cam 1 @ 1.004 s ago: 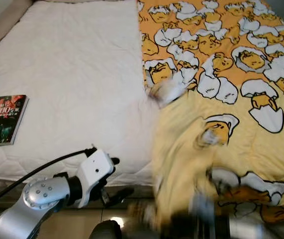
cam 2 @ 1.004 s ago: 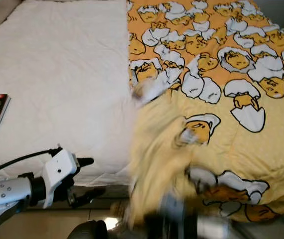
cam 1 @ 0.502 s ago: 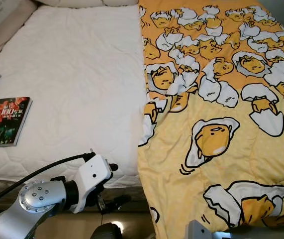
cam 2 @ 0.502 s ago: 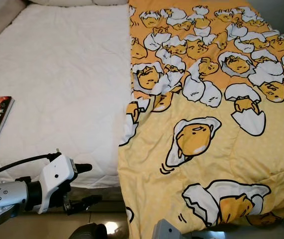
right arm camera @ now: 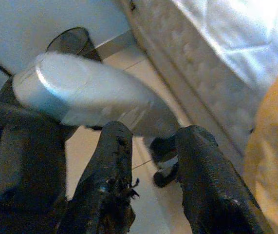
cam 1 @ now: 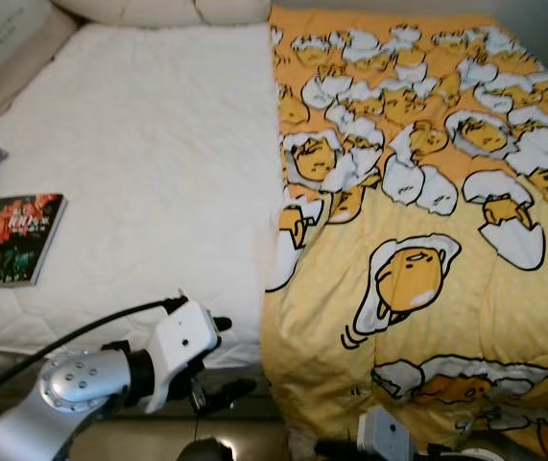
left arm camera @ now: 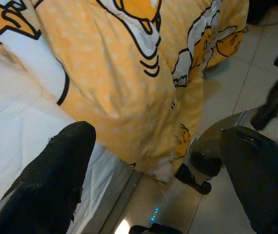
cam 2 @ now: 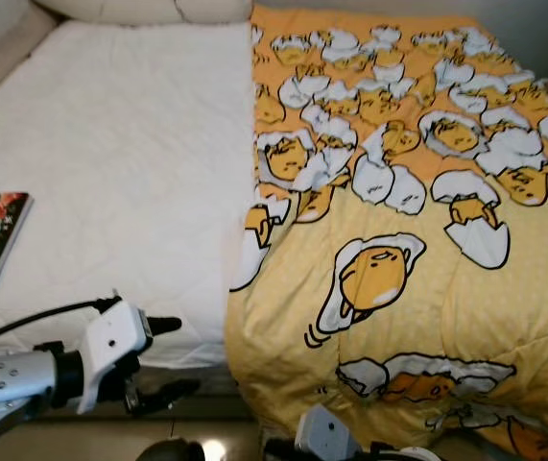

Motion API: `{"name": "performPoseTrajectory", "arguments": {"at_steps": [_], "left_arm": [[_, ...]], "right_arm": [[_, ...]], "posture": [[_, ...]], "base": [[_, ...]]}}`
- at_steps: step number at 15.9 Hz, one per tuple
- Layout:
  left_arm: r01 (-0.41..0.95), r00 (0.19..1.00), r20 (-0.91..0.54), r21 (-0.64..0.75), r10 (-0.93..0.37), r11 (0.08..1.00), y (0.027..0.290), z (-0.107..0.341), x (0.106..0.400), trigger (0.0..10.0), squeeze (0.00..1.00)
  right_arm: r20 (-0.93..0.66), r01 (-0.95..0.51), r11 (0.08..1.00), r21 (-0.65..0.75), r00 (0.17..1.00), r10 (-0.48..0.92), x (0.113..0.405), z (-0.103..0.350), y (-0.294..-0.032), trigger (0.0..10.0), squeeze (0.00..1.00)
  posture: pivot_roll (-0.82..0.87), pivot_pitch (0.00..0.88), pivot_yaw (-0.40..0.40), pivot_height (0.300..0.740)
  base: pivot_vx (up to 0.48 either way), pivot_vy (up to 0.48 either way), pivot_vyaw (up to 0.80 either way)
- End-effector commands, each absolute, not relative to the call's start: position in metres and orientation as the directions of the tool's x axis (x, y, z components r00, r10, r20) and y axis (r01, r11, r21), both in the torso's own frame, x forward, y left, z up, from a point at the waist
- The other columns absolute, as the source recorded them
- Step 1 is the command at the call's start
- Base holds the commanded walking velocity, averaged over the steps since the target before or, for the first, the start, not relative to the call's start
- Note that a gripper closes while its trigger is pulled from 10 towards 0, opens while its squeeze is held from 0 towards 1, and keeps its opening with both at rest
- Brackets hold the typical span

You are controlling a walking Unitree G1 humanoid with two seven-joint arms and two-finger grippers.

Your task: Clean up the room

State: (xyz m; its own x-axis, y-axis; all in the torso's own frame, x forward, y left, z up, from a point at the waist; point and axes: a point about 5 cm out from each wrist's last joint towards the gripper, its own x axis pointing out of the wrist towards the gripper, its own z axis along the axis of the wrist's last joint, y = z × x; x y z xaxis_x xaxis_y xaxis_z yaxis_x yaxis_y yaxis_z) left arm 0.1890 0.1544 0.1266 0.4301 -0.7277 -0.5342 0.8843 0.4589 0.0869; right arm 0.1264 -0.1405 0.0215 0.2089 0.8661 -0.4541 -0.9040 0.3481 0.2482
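Bed (cam 1: 139,173) ahead, white mattress bare on the left half. Yellow egg-print blanket (cam 1: 427,240) covers the right half, its near edge draped over the near edge of the bed toward the floor. Book (cam 1: 12,238) lies flat at the left edge of the mattress, well apart from the blanket. Pillow (cam 1: 158,10) at the far end. My left end effector (left arm camera: 153,161) sits low at the near bed edge, just beside the blanket's hanging corner, fingers (left arm camera: 56,175) wide, holding nothing. Right end effector (right arm camera: 151,185) down low by the bed base, fingers narrowly parted, empty.
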Motion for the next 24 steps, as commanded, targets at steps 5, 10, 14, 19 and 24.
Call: {"name": "performPoseTrajectory", "arguments": {"at_steps": [5, 10, 14, 19, 24], "left_arm": [[0.786, 0.561, -0.447, 0.021, -0.697, 0.618, 0.153, 0.119, 0.195, 10.0, 0.0], [0.491, 0.823, -0.378, 0.097, -0.424, 0.866, 0.156, 0.097, 0.223, 10.0, 0.0], [0.358, 0.892, -0.332, 0.103, -0.307, 0.928, 0.159, 0.097, 0.239, 10.0, 0.02], [0.294, 0.916, -0.318, 0.121, -0.243, 0.948, 0.17, 0.095, 0.243, 10.0, 0.01], [0.195, 0.948, -0.276, 0.12, -0.156, 0.973, 0.179, 0.098, 0.254, 10.0, 0.01]], "right_arm": [[-0.419, -0.819, 0.562, 0.114, 0.473, 0.775, 0.167, 0.028, -0.151, 10.0, 1.0], [-0.345, -0.412, 0.909, 0.059, 0.846, 0.406, 0.209, 0.039, -0.161, 10.0, 1.0], [-0.333, -0.09, 0.995, 0.043, 0.938, 0.099, 0.215, 0.038, -0.17, 10.0, 1.0], [-0.299, -0.011, 0.998, 0.064, 0.954, 0.03, 0.22, 0.045, -0.17, 10.0, 1.0], [-0.298, 0.016, 0.999, 0.034, 0.954, -0.005, 0.237, 0.041, -0.171, 10.0, 1.0]], "posture": [[0.02, 0.0, 0.019, 0.74], [-0.02, 0.0, 0.032, 0.74], [-0.03, 0.0, 0.045, 0.74], [-0.02, 0.0, 0.032, 0.74], [0.01, 0.0, -0.009, 0.74]], "base": [[0.0, 0.0, 0.0], [0.0, 0.0, 0.0], [0.0, -0.24, 0.0], [0.0, -0.475, 0.0], [0.0, -0.451, 0.0]]}}
